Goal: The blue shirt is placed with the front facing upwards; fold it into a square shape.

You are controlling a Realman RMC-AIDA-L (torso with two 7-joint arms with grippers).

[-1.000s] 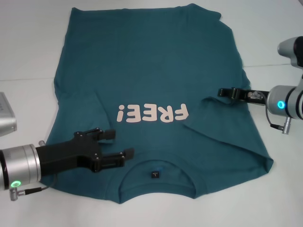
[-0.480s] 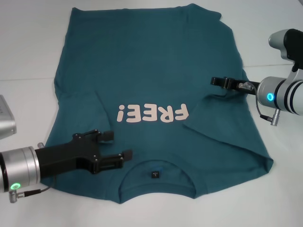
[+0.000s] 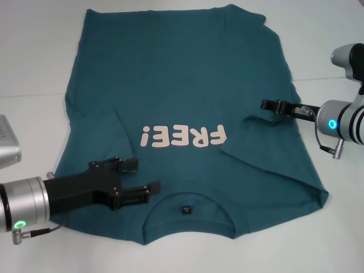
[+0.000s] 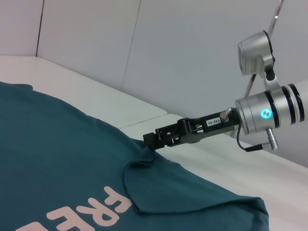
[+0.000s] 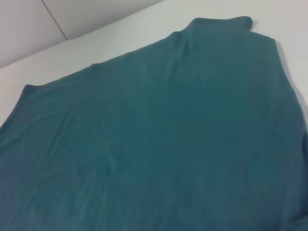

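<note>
The blue shirt point(image 3: 182, 96) lies flat on the white table, front up, its collar point(image 3: 190, 224) nearest me and the pink "FREE!" print point(image 3: 185, 136) reading upside down. Both sleeves are folded in over the body. My left gripper point(image 3: 142, 175) hovers open over the shoulder just left of the collar, nothing between its fingers. My right gripper point(image 3: 266, 105) sits at the folded right sleeve's tip point(image 3: 250, 120). In the left wrist view, the right gripper point(image 4: 148, 140) is part open at a raised peak of that cloth. The right wrist view shows the shirt's cloth point(image 5: 154, 134) and white table around it.
A grey camera is mounted on my left arm. White table point(image 3: 34, 57) surrounds the shirt, with a seam line point(image 3: 324, 78) running off to the right. A white wall point(image 4: 168, 43) rises behind the table.
My right gripper swung inward and away from me over the shirt, then came partway back toward the right edge. The left gripper barely shifted. The shirt's outline looks the same.
</note>
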